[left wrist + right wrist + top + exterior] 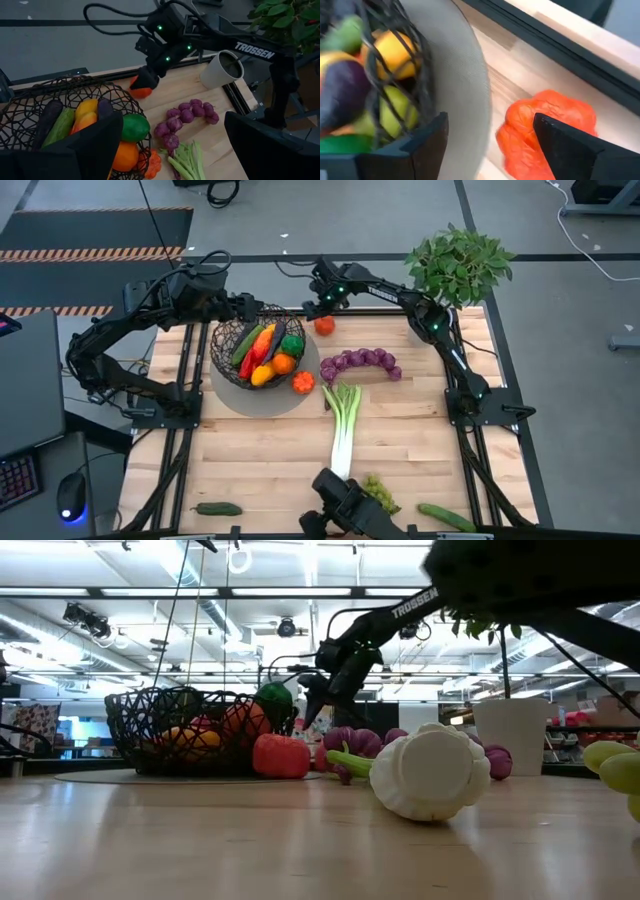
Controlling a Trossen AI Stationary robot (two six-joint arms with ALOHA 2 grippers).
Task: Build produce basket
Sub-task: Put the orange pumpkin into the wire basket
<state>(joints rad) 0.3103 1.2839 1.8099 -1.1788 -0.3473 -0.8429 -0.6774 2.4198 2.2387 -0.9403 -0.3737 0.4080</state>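
The basket [262, 354] is seen on a grey mat [235, 396] near the far-left part of the counter [270, 460], already partly filled; an orange-red pepper [324, 325] lies just beside it, near the far edge. The right gripper [316, 307] is poised over that pepper with its jaws spread, nothing held; the pepper shows between the dark fingers [570, 145] in the right wrist view. The left gripper [228, 306] waits at the basket's far rim, released and empty. The pepper is judged light, lumpy and somewhat slick; it is best pinched across its widest middle, not on a lobe. The leek [343, 432] and a second pepper [303, 382] lie mid-counter; the grapes and two cucumbers [218, 508] rest at the near edge.
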